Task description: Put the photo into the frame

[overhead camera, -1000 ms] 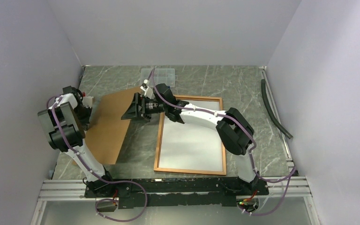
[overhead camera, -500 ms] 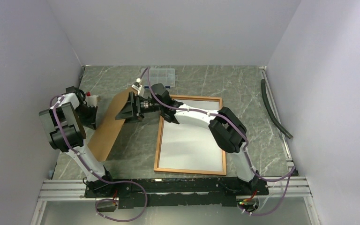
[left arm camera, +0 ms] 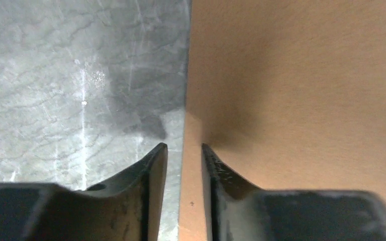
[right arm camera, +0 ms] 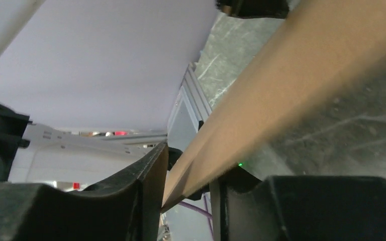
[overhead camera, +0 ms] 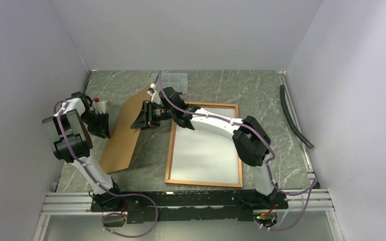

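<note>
The frame point(overhead camera: 169, 150) lies flat on the table right of centre, with the photo point(overhead camera: 206, 155) inside it, white back up. A brown backing board point(overhead camera: 123, 140) stands tilted between my two arms. My left gripper point(overhead camera: 104, 125) is at its left edge. In the left wrist view the board point(left arm camera: 306, 100) runs between the slightly parted jaws of that gripper point(left arm camera: 183, 148), with a gap at the left finger. My right gripper point(overhead camera: 139, 119) is at the board's upper right edge. In the right wrist view the board's corner point(right arm camera: 281, 75) slants across the open jaws of that gripper point(right arm camera: 188, 165).
A small clear compartment box point(overhead camera: 173, 80) sits at the back of the table behind the right wrist. A black hose point(overhead camera: 294, 118) lies along the right wall. A small red-and-white object point(overhead camera: 98, 103) is beside the left wrist. Grey walls enclose the table.
The board went from nearly flat to steeply tilted, then settled a little lower. The left jaws parted from shut. The right jaws narrowed round the board's edge.
</note>
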Robot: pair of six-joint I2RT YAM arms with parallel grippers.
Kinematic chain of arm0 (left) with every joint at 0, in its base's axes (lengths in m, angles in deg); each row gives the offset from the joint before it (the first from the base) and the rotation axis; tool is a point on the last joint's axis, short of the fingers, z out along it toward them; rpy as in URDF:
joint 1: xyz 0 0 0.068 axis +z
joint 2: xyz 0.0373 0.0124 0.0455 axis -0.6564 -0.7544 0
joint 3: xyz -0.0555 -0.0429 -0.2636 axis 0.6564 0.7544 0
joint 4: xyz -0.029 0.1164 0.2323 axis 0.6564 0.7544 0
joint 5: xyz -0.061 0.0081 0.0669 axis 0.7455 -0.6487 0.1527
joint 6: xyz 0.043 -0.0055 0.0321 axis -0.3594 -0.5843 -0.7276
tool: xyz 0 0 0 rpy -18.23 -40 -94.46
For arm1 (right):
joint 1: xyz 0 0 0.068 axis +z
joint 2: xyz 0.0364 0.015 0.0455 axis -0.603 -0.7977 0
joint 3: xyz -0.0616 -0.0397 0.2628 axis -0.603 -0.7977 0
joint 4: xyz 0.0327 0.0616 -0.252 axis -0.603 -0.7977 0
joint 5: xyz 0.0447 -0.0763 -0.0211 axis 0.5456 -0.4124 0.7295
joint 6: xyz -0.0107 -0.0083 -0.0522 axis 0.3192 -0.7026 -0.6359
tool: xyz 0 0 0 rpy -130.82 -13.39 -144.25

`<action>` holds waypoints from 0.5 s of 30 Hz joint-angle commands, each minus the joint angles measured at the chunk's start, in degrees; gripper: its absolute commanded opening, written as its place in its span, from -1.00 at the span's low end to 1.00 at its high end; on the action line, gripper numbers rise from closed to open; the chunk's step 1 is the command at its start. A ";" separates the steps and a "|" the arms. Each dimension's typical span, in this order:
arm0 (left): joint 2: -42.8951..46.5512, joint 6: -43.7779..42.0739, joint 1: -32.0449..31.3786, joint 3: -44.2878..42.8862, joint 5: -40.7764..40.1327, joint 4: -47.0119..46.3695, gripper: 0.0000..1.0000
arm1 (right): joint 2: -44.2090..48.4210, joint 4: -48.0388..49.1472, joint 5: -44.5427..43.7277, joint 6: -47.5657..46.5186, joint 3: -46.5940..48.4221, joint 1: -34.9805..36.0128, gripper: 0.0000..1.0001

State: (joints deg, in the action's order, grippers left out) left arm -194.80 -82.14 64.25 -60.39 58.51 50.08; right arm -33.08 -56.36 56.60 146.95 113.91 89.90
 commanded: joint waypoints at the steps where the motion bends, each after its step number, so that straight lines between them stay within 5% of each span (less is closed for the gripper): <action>1: 6.37 -1.80 -0.72 -6.67 6.13 4.62 0.02 | 6.67 -6.45 -8.02 -3.31 0.21 0.26 -0.45; 5: 11.16 -5.08 -1.77 -10.14 11.05 7.44 0.83 | 6.82 -11.61 -10.73 -2.72 1.20 -0.01 -0.95; 15: 34.95 -23.24 -2.48 -7.62 31.81 11.67 0.89 | 4.65 -26.77 -15.66 1.96 17.02 -3.69 -1.00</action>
State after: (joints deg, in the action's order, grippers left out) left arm -171.64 -93.92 61.67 -70.12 77.52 59.07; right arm -30.09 -80.31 44.91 146.64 120.14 88.81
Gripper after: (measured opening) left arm 0.941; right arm 0.029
